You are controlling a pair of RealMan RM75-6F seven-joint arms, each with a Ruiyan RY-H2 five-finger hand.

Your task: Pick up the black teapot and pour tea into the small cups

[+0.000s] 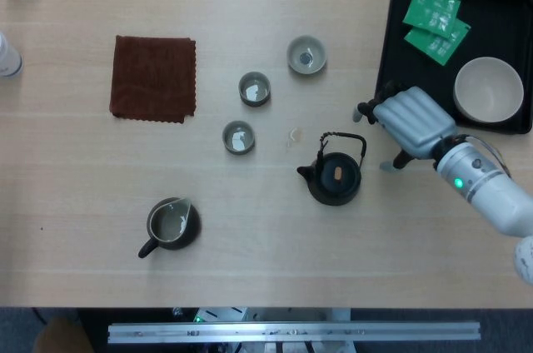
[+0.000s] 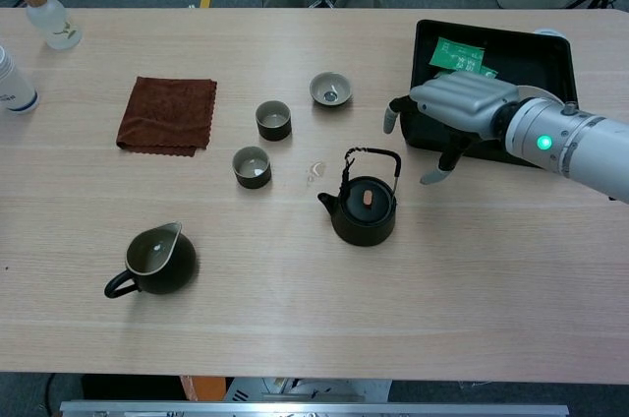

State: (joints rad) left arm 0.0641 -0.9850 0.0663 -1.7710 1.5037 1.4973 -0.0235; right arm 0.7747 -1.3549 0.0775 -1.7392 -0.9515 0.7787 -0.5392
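Teapot [image 1: 336,178] stands upright on the table [image 1: 250,236], handle raised, spout pointing left, below-right of three cups [image 1: 255,89]. Right hand [image 1: 408,122] hovers just right of the handle, not touching; fingers [image 2: 391,118] curled downward, slightly apart, holding nothing. Pitcher [image 1: 171,225] sits well left. Black tray [image 1: 390,37] lies behind the hand.
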